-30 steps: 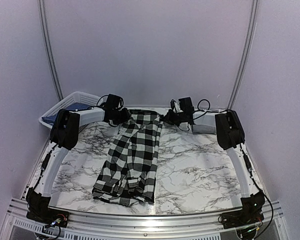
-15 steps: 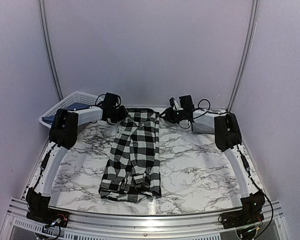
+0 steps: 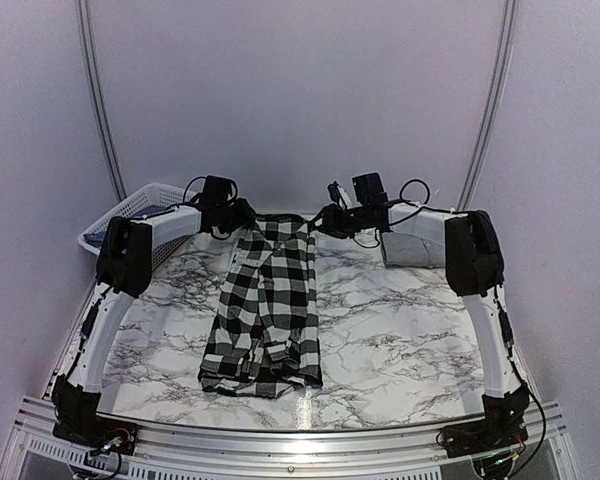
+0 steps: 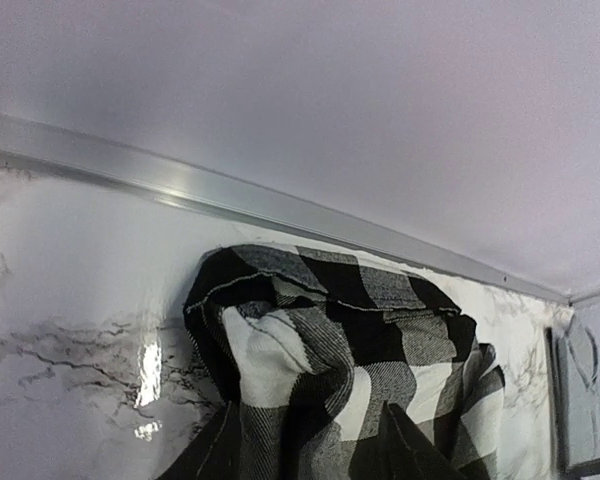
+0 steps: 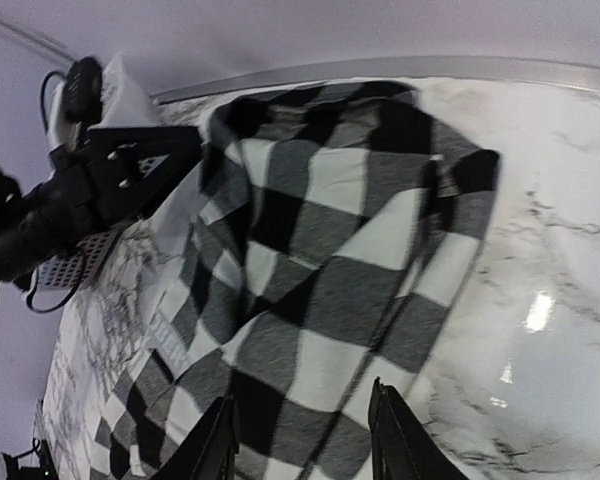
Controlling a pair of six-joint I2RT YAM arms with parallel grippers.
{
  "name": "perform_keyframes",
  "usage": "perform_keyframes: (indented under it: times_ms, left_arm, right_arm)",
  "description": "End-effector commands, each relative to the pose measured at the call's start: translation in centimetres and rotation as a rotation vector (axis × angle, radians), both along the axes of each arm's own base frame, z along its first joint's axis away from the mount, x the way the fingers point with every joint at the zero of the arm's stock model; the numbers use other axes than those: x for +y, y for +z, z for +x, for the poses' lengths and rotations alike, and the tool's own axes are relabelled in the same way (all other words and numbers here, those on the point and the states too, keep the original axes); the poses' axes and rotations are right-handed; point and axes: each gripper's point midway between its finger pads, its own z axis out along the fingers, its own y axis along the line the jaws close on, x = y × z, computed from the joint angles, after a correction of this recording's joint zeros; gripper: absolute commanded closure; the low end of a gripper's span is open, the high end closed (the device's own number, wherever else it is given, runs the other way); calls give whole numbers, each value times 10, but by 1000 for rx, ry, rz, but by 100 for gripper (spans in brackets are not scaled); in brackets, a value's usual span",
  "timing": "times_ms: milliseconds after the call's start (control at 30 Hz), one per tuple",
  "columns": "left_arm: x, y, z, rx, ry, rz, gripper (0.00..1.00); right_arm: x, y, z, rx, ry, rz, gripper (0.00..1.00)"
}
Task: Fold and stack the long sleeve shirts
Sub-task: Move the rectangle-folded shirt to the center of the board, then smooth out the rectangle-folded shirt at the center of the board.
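One black-and-white checked long sleeve shirt [image 3: 265, 310] lies lengthways down the middle of the marble table, folded into a narrow strip. Its top end is bunched near the back rail [image 4: 310, 330] [image 5: 330, 210]. My left gripper [image 3: 242, 216] [image 4: 310, 435] sits at the shirt's top left corner, its dark fingers apart, with cloth lying between and under them. My right gripper [image 3: 325, 220] [image 5: 300, 395] hovers at the top right corner. Its fingers [image 5: 388, 430] stand apart above the cloth and hold nothing.
A white mesh basket [image 3: 120, 215] with something dark blue inside stands at the back left. A grey box [image 3: 412, 247] sits at the back right, beside the right arm. An aluminium rail [image 4: 280, 205] runs along the table's far edge below the wall.
Both grippers moved toward the back wall, dragging the shirt away from the front edge, then opened and let go of its top end. The shirt now lies flatter and straighter.
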Motion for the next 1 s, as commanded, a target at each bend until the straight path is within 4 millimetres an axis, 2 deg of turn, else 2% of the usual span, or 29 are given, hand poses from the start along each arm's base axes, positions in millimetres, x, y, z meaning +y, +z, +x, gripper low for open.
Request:
perform_keyframes:
  times_ms: [0,133,233,333,433,467,567,633,767,800,867,967]
  left_arm:
    - [2,51,6,-103,-26,14,40]
    - [6,67,-8,-100,-51,35,37]
    - [8,78,-28,-84,-61,46,39]
    - [10,89,-49,-78,-67,63,41]
    - [13,90,-69,-50,-69,63,42]
    - [14,95,-75,-52,-72,65,43]
    - [15,91,-92,-34,-81,83,46]
    - [11,86,-102,-10,-104,61,53]
    - [0,73,-134,49,-139,43,63]
    - [-2,63,-146,75,-145,47,66]
    - [-8,54,-166,107,-160,39,72]
    - [-6,42,-195,149,-158,26,78]
  right_arm:
    - [57,29,-50,-19,157,90,62]
    - [87,36,-87,-9,248,133,63]
    - [103,35,-112,5,295,149,65]
    - [114,32,-128,15,322,170,65]
    - [121,18,-138,45,333,175,67]
    - [121,10,-139,62,326,170,68]
    - [116,-10,-139,107,288,165,70]
    - [111,-28,-135,136,249,121,71]
    - [89,-60,-127,178,153,23,73]
    - [81,-68,-127,191,132,-5,73]
    - [70,-76,-123,195,100,-38,73]
    - [62,-81,-119,186,83,-73,73]
